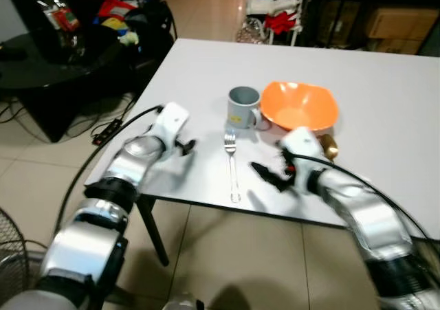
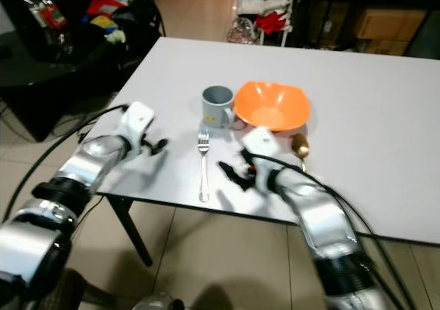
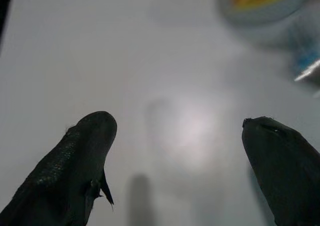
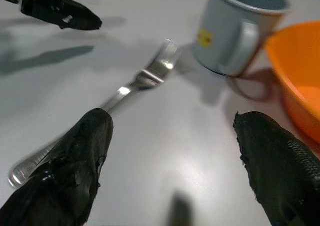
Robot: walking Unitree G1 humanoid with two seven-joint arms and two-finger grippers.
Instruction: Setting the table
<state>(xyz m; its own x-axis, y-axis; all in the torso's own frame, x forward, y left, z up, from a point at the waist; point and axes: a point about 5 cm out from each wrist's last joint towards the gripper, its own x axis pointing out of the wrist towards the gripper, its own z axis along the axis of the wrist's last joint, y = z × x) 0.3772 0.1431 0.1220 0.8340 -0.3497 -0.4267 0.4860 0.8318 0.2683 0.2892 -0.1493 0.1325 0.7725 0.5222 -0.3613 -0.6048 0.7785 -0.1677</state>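
Fork (image 1: 232, 164): lies flat on the white worktop (image 1: 385, 104), tines toward the far side, handle toward the near edge; it sits between the two end effectors.
Mug (image 1: 243, 108): grey with a yellow label, upright just beyond the fork's tines, its handle turned toward the bowl.
Bowl (image 1: 300, 106): orange, upright, just right of the mug and touching or nearly touching it.
Spoon (image 2: 301, 147): gold-coloured, near the bowl's near-right rim, partly hidden behind the right arm.
Right end effector (image 1: 269, 176): low over the worktop just right of the fork's handle, fingers spread apart, nothing between them.
Left end effector (image 1: 185, 147): over the worktop to the left of the fork, fingers parted, holding nothing.
Surroundings: a dark low table (image 1: 41, 69) with clutter stands on the tiled floor (image 1: 227, 255) to the far left; a black cable (image 1: 110, 128) trails beside it.
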